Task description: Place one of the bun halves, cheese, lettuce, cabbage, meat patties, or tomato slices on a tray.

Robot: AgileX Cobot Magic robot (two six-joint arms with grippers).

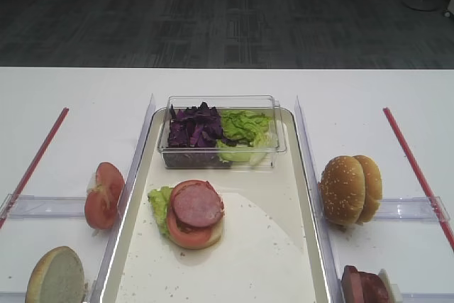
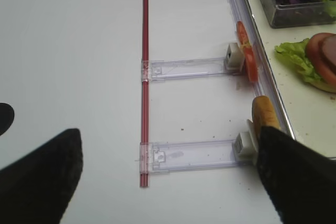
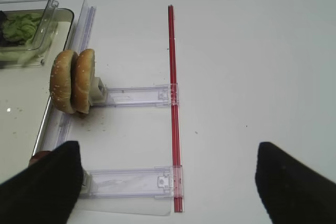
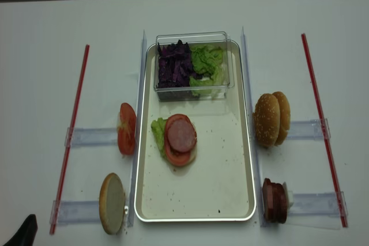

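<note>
On the cream tray (image 1: 241, 260) lies a stack with a meat patty (image 1: 199, 204) on top of a tomato slice, lettuce and a bun half. Lettuce (image 1: 245, 127) and cabbage (image 1: 193, 129) fill a clear box. Tomato slices (image 1: 104, 195) and a bun half (image 1: 55, 276) stand on edge left of the tray. Two bun halves (image 1: 350, 189) and meat patties (image 1: 365, 285) stand to its right. No cheese shows. My right gripper (image 3: 168, 187) is open over bare table and a clear holder, with the bun halves (image 3: 73, 81) ahead on its left. My left gripper (image 2: 168, 179) is open, its right finger (image 2: 296, 177) beside the bun half (image 2: 264, 113).
Red rods (image 1: 35, 157) (image 1: 415, 164) run along both sides of the table, joined to clear plastic holders (image 3: 134, 96) (image 2: 189, 69) that carry the food. Clear strips (image 1: 138, 143) line the tray's long sides. The clear box (image 4: 191, 64) sits at the tray's far end.
</note>
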